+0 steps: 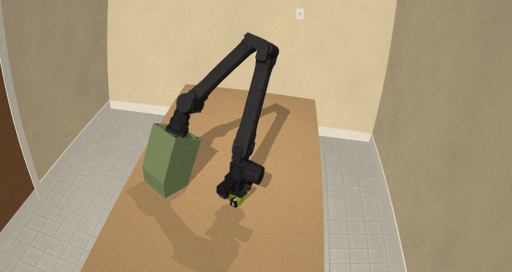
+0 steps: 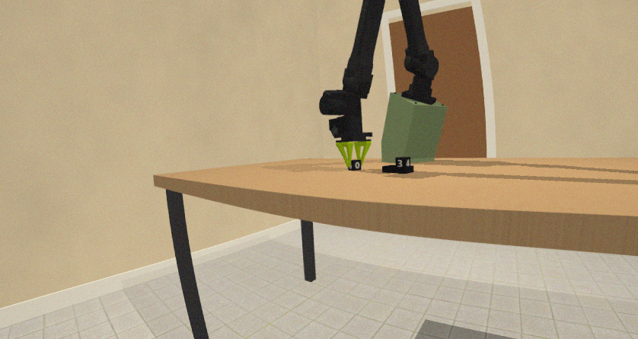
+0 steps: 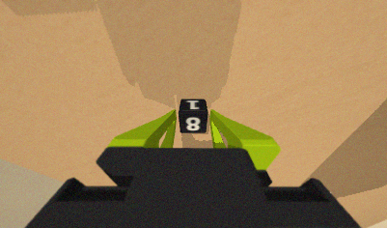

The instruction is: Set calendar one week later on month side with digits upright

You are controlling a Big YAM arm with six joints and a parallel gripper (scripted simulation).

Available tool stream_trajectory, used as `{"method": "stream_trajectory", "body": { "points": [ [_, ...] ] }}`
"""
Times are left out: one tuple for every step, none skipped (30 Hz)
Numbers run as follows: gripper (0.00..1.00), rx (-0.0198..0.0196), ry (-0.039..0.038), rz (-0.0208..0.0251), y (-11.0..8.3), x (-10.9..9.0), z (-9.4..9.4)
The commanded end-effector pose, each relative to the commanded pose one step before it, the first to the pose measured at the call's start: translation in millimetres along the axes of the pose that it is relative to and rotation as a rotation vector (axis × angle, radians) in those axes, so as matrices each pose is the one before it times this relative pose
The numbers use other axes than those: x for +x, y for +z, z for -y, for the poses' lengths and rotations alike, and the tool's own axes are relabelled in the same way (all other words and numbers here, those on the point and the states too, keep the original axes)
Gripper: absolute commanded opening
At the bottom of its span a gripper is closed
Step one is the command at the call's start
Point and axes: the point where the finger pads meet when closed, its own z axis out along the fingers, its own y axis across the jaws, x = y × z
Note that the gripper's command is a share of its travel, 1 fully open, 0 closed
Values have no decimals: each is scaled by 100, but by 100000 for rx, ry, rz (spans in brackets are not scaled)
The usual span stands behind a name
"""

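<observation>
Gripper [image 1: 236,197] [image 2: 355,164] [image 3: 193,113]: open, holding nothing; its fingers stand on either side of the loose cube [image 1: 233,202] [image 2: 355,164] [image 3: 193,116], with a narrow gap at each flank in the wrist view. Directly below the palm, the cube rests on the table [image 1: 286,219] [image 2: 307,187] [image 3: 305,68], outside the tray. Visible digits: 8 and an inverted 1 (wrist view); 0 (exterior view).

Step in hand, as judged: release of this cube, probably as part of turning it to a wanted face. The next move calls for a straight withdrawal upward, fingers spread evenly, then a fresh grip if another turn is needed. A sideways drift could nudge or tip the cube.

Beside the gripper, toward the pedestal: the tray [image 2: 389,169], carrying the second cube [image 2: 403,162], which shows 3 and 4. The month's name cannot be read. Open table separates the loose cube from the tray; the table edges lie well apart from the fingers.

Farthest from the gripper: the green pedestal [image 1: 157,159] [image 2: 401,131], beyond the tray. Lifting before any traverse should keep the fingers clear of the second cube.
</observation>
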Motion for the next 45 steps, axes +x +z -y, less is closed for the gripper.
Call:
{"method": "stream_trajectory", "body": {
  "points": [
    [44,-171,-734,353,415,262,-405],
    [44,-92,-150,-8,-121,48,-50],
    [44,0,0,0,0,0,0],
    [44,0,0,0,0,0,0],
    [44,-305,-218,-9,-329,68,-140],
    [44,-1117,-317,-14,-636,37,-382],
    [44,-153,204,76,-265,-295,79],
    [44,-158,1111,94,-349,-378,131],
    [44,436,189,-9,-247,-12,290],
    [44,26,8,-32,-310,3,20],
    [44,-5,-6,-38,-364,5,-1],
    [44,-6,-7,-41,-413,6,-2],
    [44,-8,-8,-44,-456,6,-2],
    [44,-9,-9,-45,-493,7,-2],
    [44,-10,-9,-46,-521,7,-3],
    [44,-12,-10,-45,-541,8,-3],
    [44,-12,-10,-13,-552,2,-3],
    [44,-192,-91,15,-568,2,-122],
    [44,-317,-148,16,-574,5,-207],
    [44,0,0,0,0,0,0],
    [44,0,0,0,0,0,0],
    [44,-524,-244,34,-580,7,-343],
    [44,461,203,15,-463,-13,302],
    [44,244,105,43,-445,-13,160],
    [44,40,14,19,-422,-4,28],
    [44,-206,-97,16,-402,2,-134],
    [44,-223,-104,13,-352,3,-145],
    [44,-123,-58,7,-283,2,-79],
    [44,-82,-39,8,-221,0,-54],
    [44,-73,-35,12,-163,-1,-48],
    [44,-57,-27,12,-108,-1,-37],
    [44,-39,-19,12,-61,-1,-26],
    [44,-24,-12,11,-25,-1,-16],
    [44,-14,-7,9,-5,-1,-9],
    [100,-7,-3,7,-1,-1,-5],
    [100,-25,-11,8,105,-49,-1],
    [100,0,0,0,0,0,0],
    [100,0,0,0,0,0,0],
    [100,-424,-193,44,11,-15,-108],
    [100,1,37,1,0,0,1],
    [100,0,258,0,0,0,0],
    [100,-1,56,0,0,0,-1],
    [100,1,0,0,0,0,0],
    [100,1,0,0,0,0,0],
    [100,-1,0,0,0,0,0]
  ]
}}
